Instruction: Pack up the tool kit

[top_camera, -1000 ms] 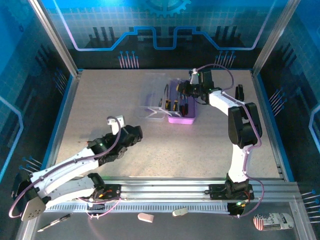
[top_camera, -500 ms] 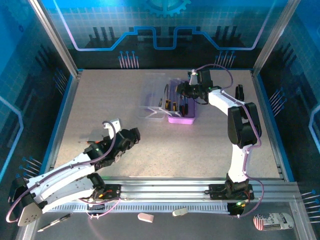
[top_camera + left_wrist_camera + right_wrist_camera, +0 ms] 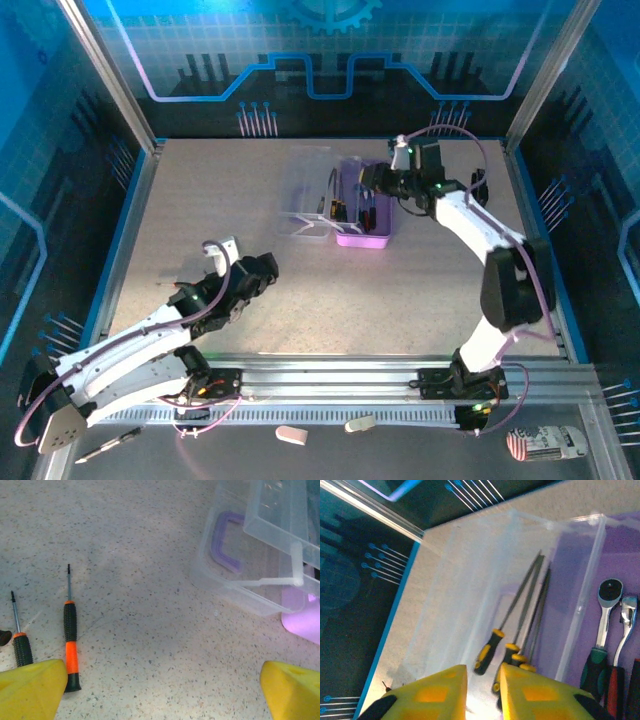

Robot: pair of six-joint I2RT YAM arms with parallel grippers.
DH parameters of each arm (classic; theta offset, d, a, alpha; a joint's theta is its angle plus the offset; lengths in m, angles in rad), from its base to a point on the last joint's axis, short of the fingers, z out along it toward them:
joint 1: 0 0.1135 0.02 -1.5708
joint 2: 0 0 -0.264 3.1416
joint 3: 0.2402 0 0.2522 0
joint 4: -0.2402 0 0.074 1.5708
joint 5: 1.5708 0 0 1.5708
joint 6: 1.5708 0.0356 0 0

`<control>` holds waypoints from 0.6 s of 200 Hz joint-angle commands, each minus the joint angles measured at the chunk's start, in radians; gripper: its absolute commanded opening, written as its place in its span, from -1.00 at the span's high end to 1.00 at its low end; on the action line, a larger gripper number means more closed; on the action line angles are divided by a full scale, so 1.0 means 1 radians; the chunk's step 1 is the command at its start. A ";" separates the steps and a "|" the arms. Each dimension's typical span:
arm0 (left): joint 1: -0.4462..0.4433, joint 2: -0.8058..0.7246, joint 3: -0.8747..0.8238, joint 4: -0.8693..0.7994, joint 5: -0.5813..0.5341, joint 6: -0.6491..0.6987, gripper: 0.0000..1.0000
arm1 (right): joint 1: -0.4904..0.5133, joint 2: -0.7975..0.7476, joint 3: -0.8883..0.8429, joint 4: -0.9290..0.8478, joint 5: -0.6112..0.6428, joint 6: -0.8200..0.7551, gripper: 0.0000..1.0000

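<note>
At 7 o'clock on the bench (image 3: pixel 200 200), the left claw (image 3: pixel 162 685) gapes fully and holds nothing; 2 orange-black screwdrivers (image 3: pixel 70 645) lie beside its left finger. The tool kit case (image 3: pixel 362 240) sits open at 12 o'clock, with yellow-handled screwdrivers (image 3: pixel 489 652) inside. Above it, at 1 o'clock, the right claw (image 3: pixel 482 672) is barely parted and grips nothing.

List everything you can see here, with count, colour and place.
case base: one, purple, far centre of table, open
lid: one, clear with purple handle, left of the base
screwdrivers in case: at least three, black-yellow, clear-walled section
ratchet tools: two, green and red handles, purple base
loose screwdrivers: two, black-orange, on table left of lid
black oblong object: one, far right of table
pen: one, dark, front ledge left
pale blocks: two, front ledge
left gripper: yellow fingers, open, above table
right gripper: yellow fingers, slightly apart, over case
</note>
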 commanded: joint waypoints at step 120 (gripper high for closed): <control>0.456 0.357 0.115 -0.009 0.316 0.104 0.03 | 0.326 -0.650 -0.827 0.305 0.715 -0.130 0.34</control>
